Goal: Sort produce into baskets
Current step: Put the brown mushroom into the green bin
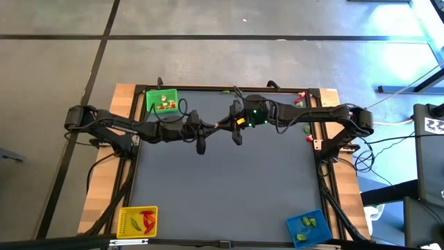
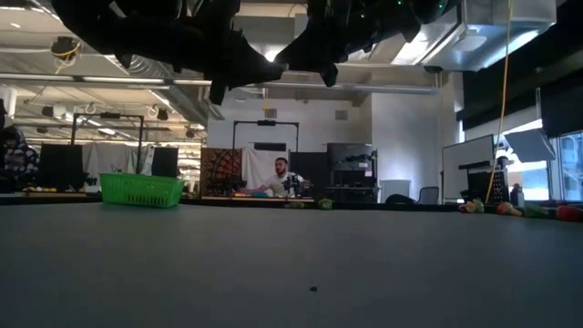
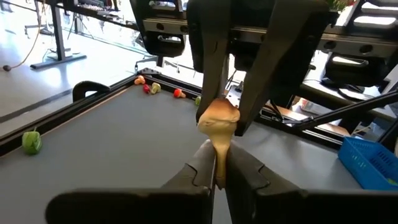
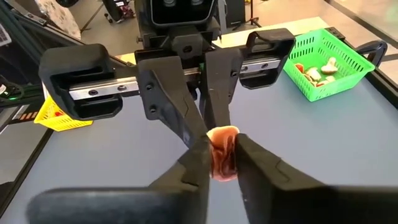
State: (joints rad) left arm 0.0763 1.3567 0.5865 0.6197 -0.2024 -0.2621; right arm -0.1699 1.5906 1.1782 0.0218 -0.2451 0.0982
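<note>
A small pale piece of produce with an orange-brown top hangs in the air over the middle of the far half of the table. Both grippers meet at it. My left gripper comes from the table's left and is shut on its narrow end. My right gripper comes from the table's right and is closed on the same piece. The green basket stands at the far left, the yellow basket at the near left and the blue basket at the near right, each with produce inside. My left gripper pinches the piece's narrow pale end between its two fingers, coming about level from the table's left. The piece is lifted clear of the table. My right gripper has its two fingers on either side of the piece's wider orange-brown end, coming from the table's right and slanting slightly down. In its own wrist view the piece sits between the fingertips.
Loose produce lies along the far edge and near the far right corner; a green piece lies by the right edge. The wide dark mat lies under and in front of the arms. A person sits in the room beyond the table.
</note>
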